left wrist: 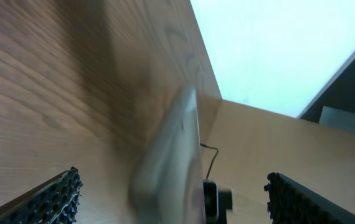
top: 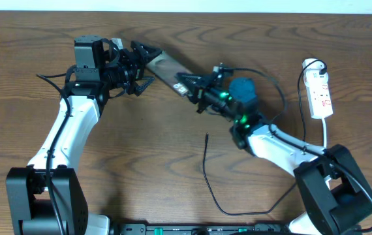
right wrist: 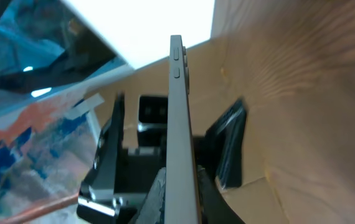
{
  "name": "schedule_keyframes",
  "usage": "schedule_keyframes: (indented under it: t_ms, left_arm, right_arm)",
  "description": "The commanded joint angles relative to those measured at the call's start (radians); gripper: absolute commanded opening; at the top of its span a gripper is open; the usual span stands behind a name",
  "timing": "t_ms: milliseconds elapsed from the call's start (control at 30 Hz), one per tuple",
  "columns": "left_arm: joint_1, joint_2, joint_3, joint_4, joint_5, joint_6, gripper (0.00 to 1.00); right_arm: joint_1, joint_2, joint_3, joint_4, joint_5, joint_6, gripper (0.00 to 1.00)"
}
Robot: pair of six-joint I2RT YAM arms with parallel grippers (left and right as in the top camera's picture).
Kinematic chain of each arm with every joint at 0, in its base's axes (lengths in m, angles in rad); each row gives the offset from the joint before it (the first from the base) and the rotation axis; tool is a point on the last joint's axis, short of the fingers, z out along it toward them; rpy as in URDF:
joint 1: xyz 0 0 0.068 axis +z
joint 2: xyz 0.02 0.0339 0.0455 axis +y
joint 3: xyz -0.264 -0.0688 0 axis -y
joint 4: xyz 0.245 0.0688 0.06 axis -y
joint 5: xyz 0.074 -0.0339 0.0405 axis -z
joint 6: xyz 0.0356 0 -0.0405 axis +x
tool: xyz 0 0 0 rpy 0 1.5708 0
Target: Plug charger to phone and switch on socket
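Reaching inward, right fingers (right wrist: 157, 198) pinch the phone (top: 166, 67); left fingers (left wrist: 54, 200) straddle it.

Flat bronze-brown phone (left wrist: 171, 162) blurred on left wrist view, cut off at 6 o'clock; white oblong power strip (top: 320, 94) switches unreadable.

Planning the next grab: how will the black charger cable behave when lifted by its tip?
Probably floppy: the charger is thin and lies in a loose curve on the table, so it should droop behind the gripped spot. Likely light, but its small plug tip may swivel or slip in a grip.
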Motion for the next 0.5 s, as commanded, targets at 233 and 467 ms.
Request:
schedule_keyframes:
  t_ms: [233,467]
  left_arm:
    - [0.003,-0.015,0.027,0.008,-0.088,0.031,0.89]
    - [0.003,-0.013,0.026,0.009,-0.088,0.059,0.82]
  right_arm:
    - [0.114,-0.006,0.013,0.025,0.187,0.129,0.01]
    - [0.130,-0.006,0.013,0.008,0.203,0.172,0.01]
